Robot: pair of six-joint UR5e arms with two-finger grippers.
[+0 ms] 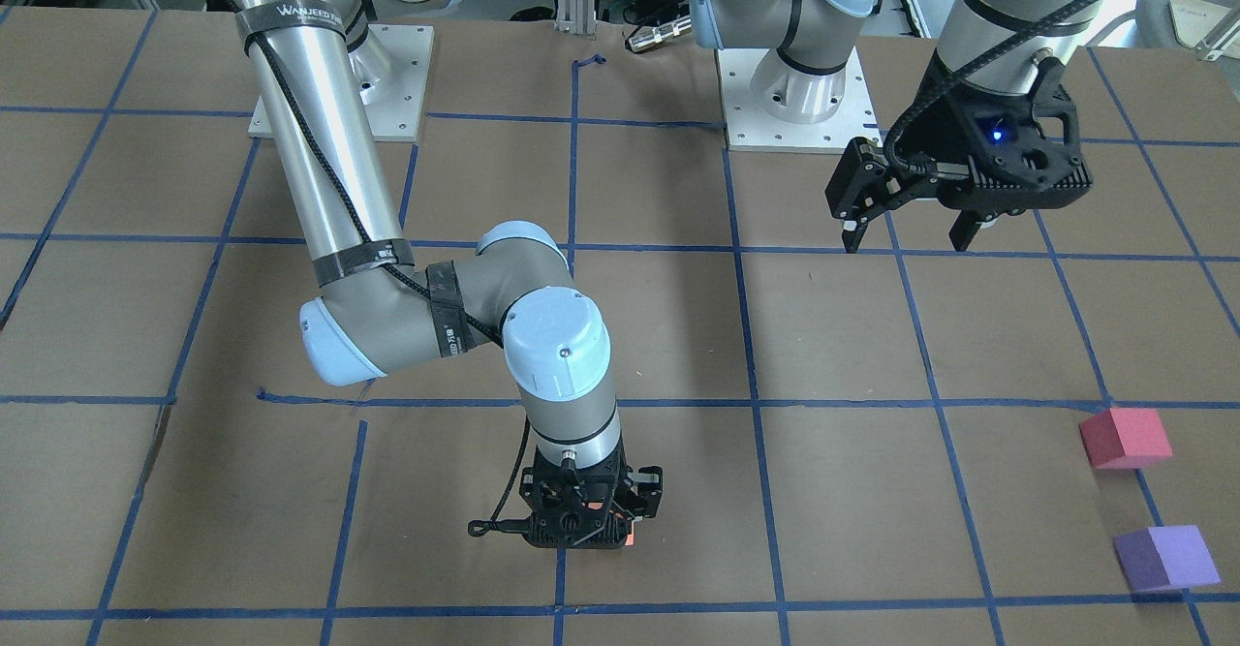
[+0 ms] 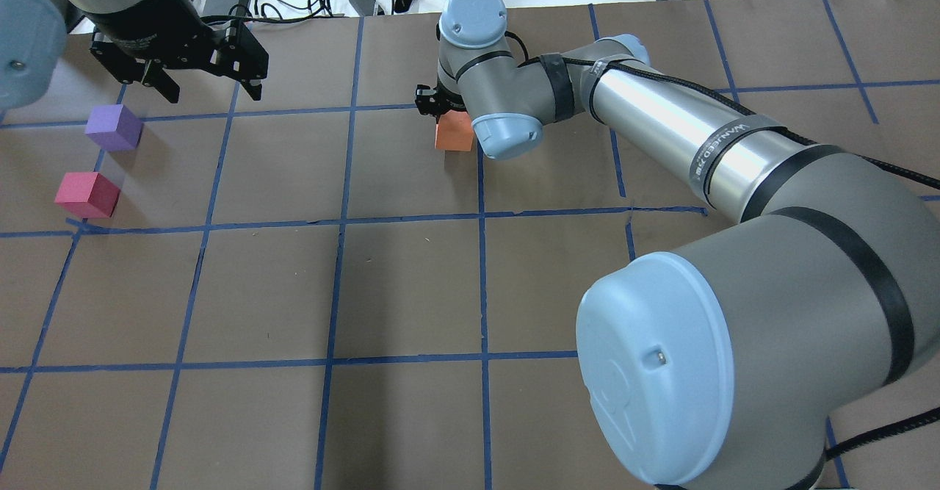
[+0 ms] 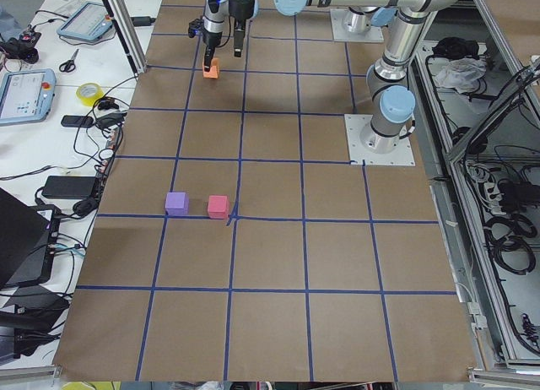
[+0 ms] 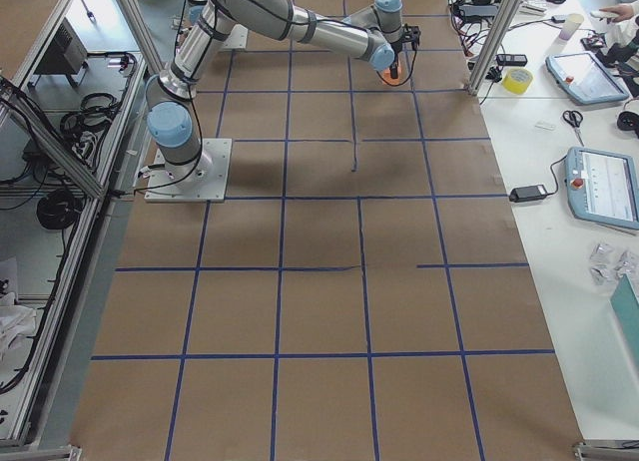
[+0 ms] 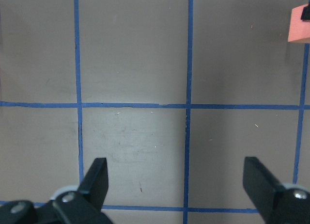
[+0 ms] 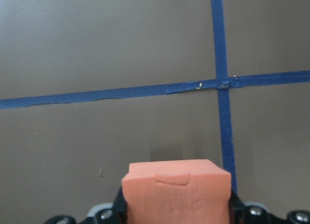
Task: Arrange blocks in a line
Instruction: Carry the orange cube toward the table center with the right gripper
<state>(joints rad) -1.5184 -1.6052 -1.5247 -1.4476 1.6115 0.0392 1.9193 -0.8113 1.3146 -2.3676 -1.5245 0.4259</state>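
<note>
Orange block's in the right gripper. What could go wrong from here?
The purple block and reddish-pink block sit on the left arm's side, so carrying the orange block over there may bring the arms together. The right gripper pinches foam that shows a crease, so the block could shift on release.

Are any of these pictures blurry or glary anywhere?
Right wrist view: the orange block sits so close it looks soft. Overhead view: glare streaks the silver tube of the right arm. Left wrist view: a paler patch lies ahead of the left gripper.
</note>
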